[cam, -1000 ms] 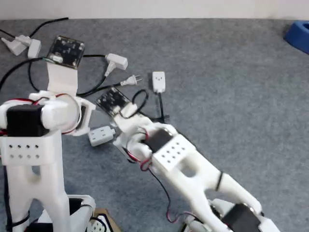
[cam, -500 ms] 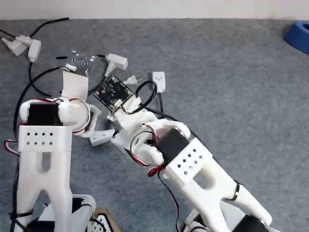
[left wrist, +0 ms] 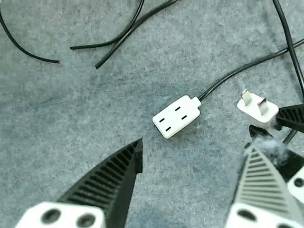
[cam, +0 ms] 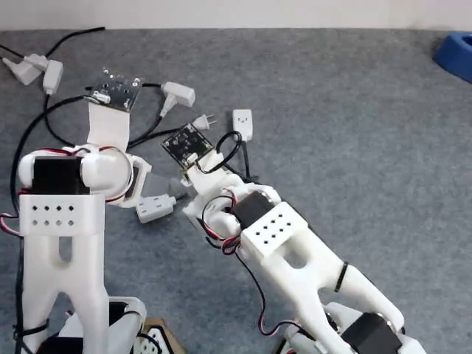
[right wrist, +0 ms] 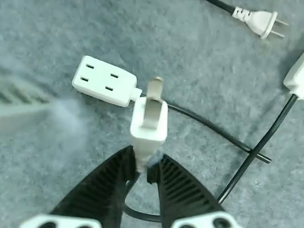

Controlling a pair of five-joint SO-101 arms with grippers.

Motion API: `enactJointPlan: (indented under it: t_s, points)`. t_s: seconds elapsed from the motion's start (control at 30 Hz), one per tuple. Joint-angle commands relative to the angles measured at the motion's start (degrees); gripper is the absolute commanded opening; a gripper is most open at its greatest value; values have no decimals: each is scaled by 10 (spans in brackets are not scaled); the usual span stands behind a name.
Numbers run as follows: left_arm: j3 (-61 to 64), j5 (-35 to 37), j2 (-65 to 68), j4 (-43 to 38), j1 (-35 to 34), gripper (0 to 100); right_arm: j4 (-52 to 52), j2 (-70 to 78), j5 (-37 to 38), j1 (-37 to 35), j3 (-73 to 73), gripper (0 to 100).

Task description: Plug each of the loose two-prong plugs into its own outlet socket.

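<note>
A white two-prong plug point(right wrist: 149, 118) is held in my right gripper point(right wrist: 145, 159), which is shut on its body. The prongs point toward a white outlet socket point(right wrist: 105, 80) lying on the grey carpet just ahead. That socket point(left wrist: 176, 115) lies between and beyond the fingers of my left gripper point(left wrist: 194, 145), which is open and holds nothing. The held plug point(left wrist: 256, 108) hangs close beside the socket. In the high view the socket point(cam: 155, 208) sits between the two arms.
A second loose plug point(cam: 200, 122) and another white socket point(cam: 242, 124) lie farther back, with a white plug point(cam: 179, 94) behind them. Black cords cross the carpet. More white adapters point(cam: 33, 68) sit at the far left, and a blue object point(cam: 456, 51) at the far right.
Both arms have shifted slightly. The right wrist has moved a little away from the near edge and rightward with the plug. The socket between the arms has stayed put.
</note>
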Motion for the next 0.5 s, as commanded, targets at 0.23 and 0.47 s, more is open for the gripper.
enactJointPlan:
  t_s: [0.23,0.47]
  points:
    - [2,19,1,-55,38,559,30,-58,-7,-38,-2,8]
    - [55,21,1,-101,38,569,98,-206,-16,-39,-2,8]
